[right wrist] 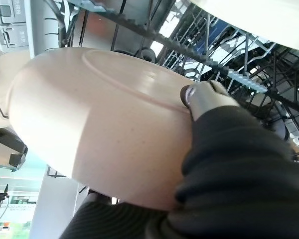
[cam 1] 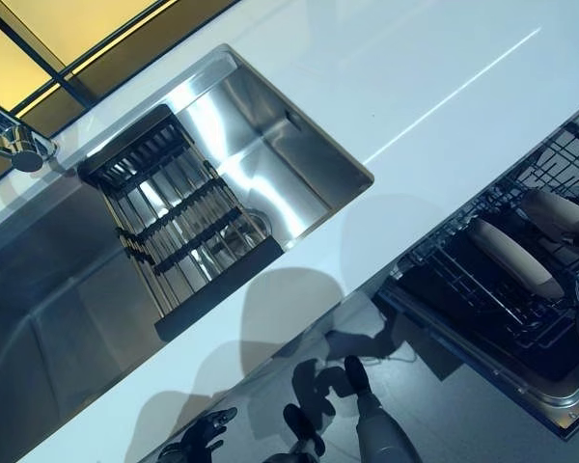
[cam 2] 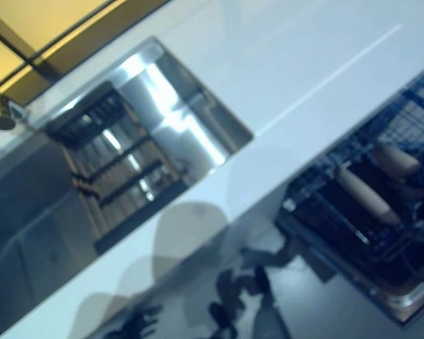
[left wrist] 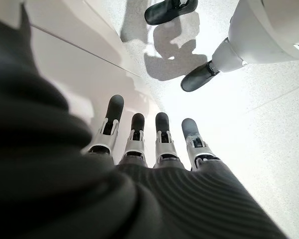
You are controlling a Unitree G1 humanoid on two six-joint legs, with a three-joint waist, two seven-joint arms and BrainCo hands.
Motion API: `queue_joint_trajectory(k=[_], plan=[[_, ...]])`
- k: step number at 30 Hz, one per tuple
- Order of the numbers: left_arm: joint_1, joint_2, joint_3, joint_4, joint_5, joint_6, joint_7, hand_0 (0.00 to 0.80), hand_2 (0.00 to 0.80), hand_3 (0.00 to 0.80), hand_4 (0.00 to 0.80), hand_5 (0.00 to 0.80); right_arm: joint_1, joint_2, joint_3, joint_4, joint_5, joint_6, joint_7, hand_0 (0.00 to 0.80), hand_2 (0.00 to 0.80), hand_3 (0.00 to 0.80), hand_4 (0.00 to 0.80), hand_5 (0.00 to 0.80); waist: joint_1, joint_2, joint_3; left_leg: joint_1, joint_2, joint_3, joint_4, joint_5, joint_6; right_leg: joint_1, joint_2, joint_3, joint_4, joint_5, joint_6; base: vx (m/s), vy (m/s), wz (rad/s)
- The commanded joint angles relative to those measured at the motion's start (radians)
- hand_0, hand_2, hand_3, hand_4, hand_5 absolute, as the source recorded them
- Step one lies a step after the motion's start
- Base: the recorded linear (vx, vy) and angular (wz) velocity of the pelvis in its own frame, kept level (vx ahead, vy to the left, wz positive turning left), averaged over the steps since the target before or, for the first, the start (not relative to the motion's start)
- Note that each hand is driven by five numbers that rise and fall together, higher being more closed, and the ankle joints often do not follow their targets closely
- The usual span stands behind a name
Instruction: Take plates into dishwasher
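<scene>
My right hand [right wrist: 202,99] is shut on a beige plate [right wrist: 99,134], with the thumb pressed on its face. It holds the plate tilted among the dark wire tines of the dishwasher rack [right wrist: 239,79]. More beige plates show at the edges of the right wrist view [right wrist: 259,10]. In the left eye view the pulled-out rack [cam 1: 454,280] at the right holds two beige plates on edge [cam 1: 513,258] [cam 1: 557,214]. My left hand [left wrist: 149,144] is open and empty, its fingers straight over the floor. It also shows low in the left eye view [cam 1: 198,439].
A white counter [cam 1: 415,87] runs across the view. A steel sink [cam 1: 280,145] is set in it, with a black dish rack [cam 1: 174,217] inside and a faucet [cam 1: 14,140] at the far left. The open dishwasher stands below the counter's right end.
</scene>
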Motion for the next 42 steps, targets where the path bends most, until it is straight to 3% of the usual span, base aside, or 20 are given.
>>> queue_joint_trajectory(k=[1,17,18,19,21,30,42], plan=[[-0.068,0.046,0.014,-0.017,-0.049,-0.040,0.032,0.000,0.000,0.000,0.000,0.000,-0.076,-0.012,0.019,0.075,-0.022,-0.002,-0.064,0.800,0.800,0.800,0.800,0.800,-0.001,-0.004,-0.055,0.009,-0.036,-0.068,0.009,-0.033,0.020,0.023,-0.008,-0.133,0.040,-0.098,0.060,0.000,0.000,0.00],[-0.074,0.049,0.000,-0.032,-0.076,-0.031,0.030,0.000,0.000,0.000,0.000,0.000,-0.130,-0.004,0.065,0.212,-0.002,-0.009,-0.105,0.800,0.800,0.800,0.800,0.800,0.004,0.026,-0.045,-0.002,-0.041,-0.076,0.014,-0.026,0.018,0.010,-0.017,-0.123,0.041,-0.095,0.057,0.000,0.000,0.00],[-0.075,0.049,0.000,-0.033,-0.076,-0.029,0.030,0.000,0.000,0.000,0.000,0.000,-0.130,-0.004,0.065,0.212,0.001,-0.010,-0.106,0.706,0.706,0.706,0.706,0.706,0.005,0.027,-0.045,-0.001,-0.042,-0.077,0.012,-0.025,0.017,0.010,-0.017,-0.122,0.040,-0.094,0.057,0.000,0.000,0.00],[-0.074,0.048,0.000,-0.034,-0.076,-0.029,0.031,0.000,0.000,0.000,0.000,0.000,-0.133,-0.005,0.066,0.210,0.001,-0.010,-0.108,0.511,0.511,0.511,0.511,0.511,0.004,0.028,-0.045,0.000,-0.043,-0.078,0.010,-0.023,0.017,0.010,-0.017,-0.120,0.040,-0.094,0.057,0.000,0.000,0.00],[-0.072,0.048,0.001,-0.041,-0.074,-0.025,0.032,0.000,0.000,0.000,0.000,0.000,-0.130,-0.004,0.060,0.205,0.007,-0.017,-0.114,0.000,0.000,0.000,0.000,0.000,0.004,0.028,-0.044,0.001,-0.043,-0.081,0.008,-0.021,0.016,0.010,-0.016,-0.118,0.040,-0.094,0.057,0.000,0.000,0.00],[-0.063,0.046,0.011,-0.044,-0.059,-0.024,0.018,0.000,0.000,0.000,0.000,0.000,-0.109,-0.016,0.022,0.147,0.007,-0.024,-0.125,0.000,0.000,0.000,0.000,0.000,0.001,0.014,-0.059,0.014,-0.042,-0.083,0.003,-0.025,0.016,0.024,-0.011,-0.113,0.033,-0.091,0.060,0.009,0.021,0.00],[-0.032,0.039,0.043,-0.020,-0.010,-0.026,0.014,0.000,0.000,0.000,0.000,0.000,0.025,-0.033,-0.091,0.063,-0.006,-0.024,-0.099,0.000,0.000,0.000,0.000,0.000,-0.008,-0.060,-0.111,0.055,-0.029,-0.058,0.003,-0.052,0.029,0.064,0.001,-0.098,0.019,-0.083,0.073,0.047,0.037,0.00]])
